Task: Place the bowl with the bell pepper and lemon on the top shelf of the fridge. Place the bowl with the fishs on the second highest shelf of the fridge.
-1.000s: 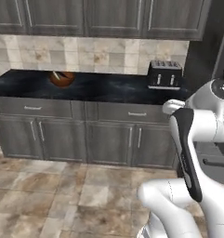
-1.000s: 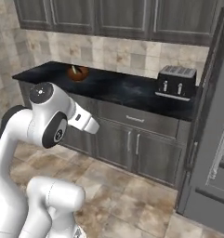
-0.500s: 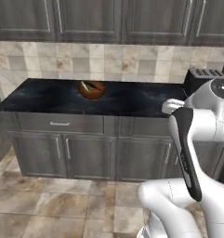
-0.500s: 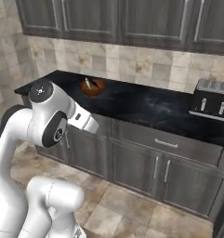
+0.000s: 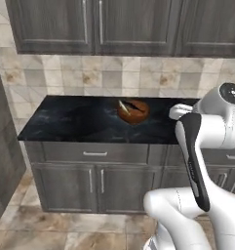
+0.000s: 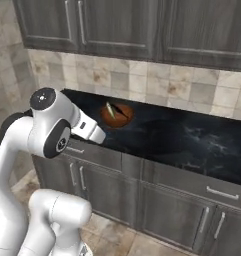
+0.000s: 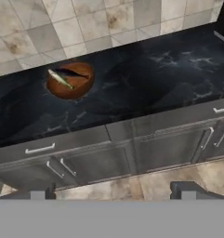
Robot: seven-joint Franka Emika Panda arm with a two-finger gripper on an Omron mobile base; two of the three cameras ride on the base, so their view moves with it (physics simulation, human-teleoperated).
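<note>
The bowl with the fishs [image 5: 133,111] is seen standing alone on the dark worktop [image 5: 75,122], near its back edge, at about eleven o'clock in the hand view with the fishs [image 7: 64,76] lying loose inside. It is judged to be stiff, fairly light and smooth, so the rim nearest the arm would best be pinched and the bowl kept level, lest the fish slide out. The tool [image 7: 113,189] is held wide open and empty, well short of the worktop, above the cabinet fronts, the arm folded close to the base.
</note>
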